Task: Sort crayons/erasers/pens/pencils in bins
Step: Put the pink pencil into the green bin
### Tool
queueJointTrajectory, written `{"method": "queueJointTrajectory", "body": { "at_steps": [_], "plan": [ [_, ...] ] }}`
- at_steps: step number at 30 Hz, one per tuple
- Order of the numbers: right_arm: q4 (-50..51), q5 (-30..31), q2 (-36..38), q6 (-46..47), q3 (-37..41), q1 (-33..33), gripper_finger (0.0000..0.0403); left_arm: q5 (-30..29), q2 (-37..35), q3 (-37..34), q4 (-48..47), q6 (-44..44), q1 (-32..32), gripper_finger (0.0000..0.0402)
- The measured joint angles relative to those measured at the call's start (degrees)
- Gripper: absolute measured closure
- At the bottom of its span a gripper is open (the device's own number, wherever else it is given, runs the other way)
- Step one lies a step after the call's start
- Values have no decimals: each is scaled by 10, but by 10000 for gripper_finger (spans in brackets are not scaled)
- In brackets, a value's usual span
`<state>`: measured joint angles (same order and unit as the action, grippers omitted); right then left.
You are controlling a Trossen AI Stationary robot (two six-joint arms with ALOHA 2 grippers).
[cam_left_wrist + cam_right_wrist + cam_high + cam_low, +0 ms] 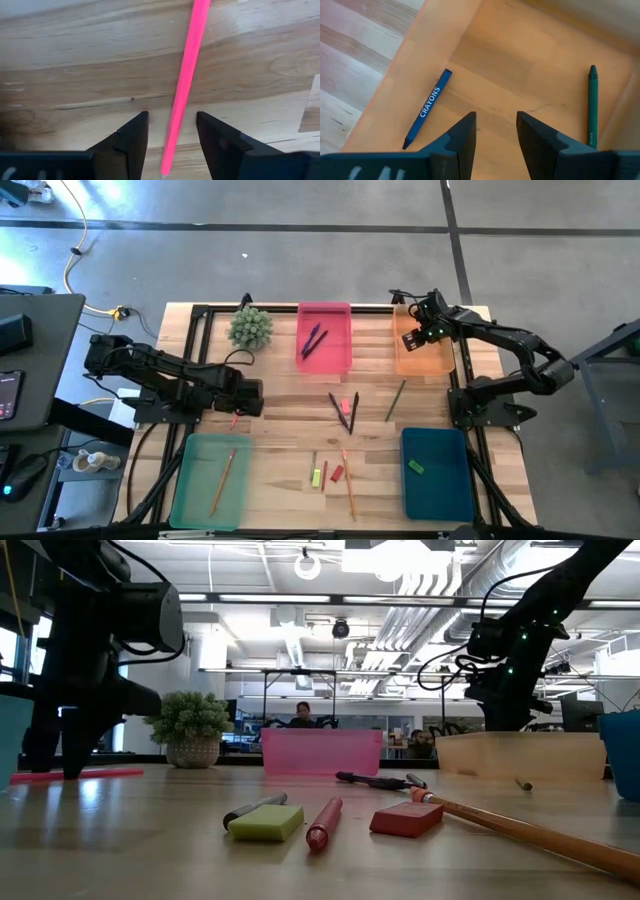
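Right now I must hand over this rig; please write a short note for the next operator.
Left gripper: jaws open astride the pink pencil on the table. Right gripper: open, empty, over the orange bin.
Done: two crayons there, pens in the pink bin, one pencil in the green bin, one eraser in the blue bin.
Left: loose pens, a crayon, erasers, an orange pencil mid-table.

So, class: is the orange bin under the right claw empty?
No. The right wrist view shows a blue crayon and a green crayon lying in the orange bin.
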<state>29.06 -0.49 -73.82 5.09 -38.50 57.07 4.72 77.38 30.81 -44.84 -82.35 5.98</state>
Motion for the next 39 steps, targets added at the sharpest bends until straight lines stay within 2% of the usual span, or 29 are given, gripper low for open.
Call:
{"method": "queueJointTrajectory", "body": {
  "at_steps": [5,12,19,30,39],
  "plan": [
    [18,0,4,0,-22,-1,269,-3,0,0,2,-3,0,272],
    [52,-2,5,-6,-90,-1,270,-13,1,0,7,0,-1,332],
    [100,-11,5,31,-150,-9,269,-21,1,0,8,27,-1,380],
    [167,-21,5,80,-223,-107,269,-22,1,0,15,111,0,391],
    [187,-20,5,133,-228,-198,269,-7,1,-1,18,171,0,391]
  ]
}}
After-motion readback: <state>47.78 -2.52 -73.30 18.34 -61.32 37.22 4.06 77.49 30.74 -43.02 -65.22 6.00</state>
